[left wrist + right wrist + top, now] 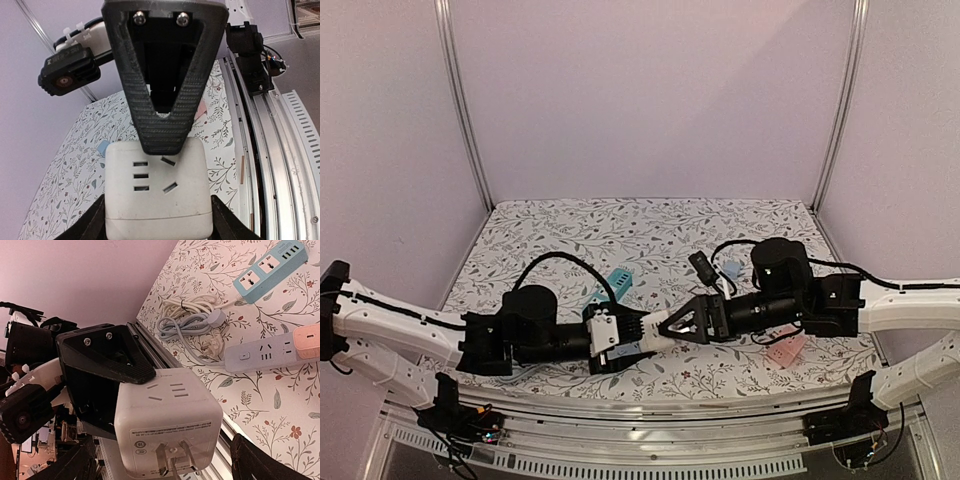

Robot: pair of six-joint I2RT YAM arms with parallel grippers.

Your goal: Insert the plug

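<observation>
Plug point(167, 412), a white cube, sat between the two arms at lower centre of the top view, prongs facing the right wrist camera. Left hand point(159, 222) gripped it by two opposite sides. Right hand point(662, 327) was open, fingers spread wide to either side of the plug. Blue strip point(270, 265) and white strip point(260, 352) lay on the surface point(570, 225), upper right of the right wrist view.
</observation>
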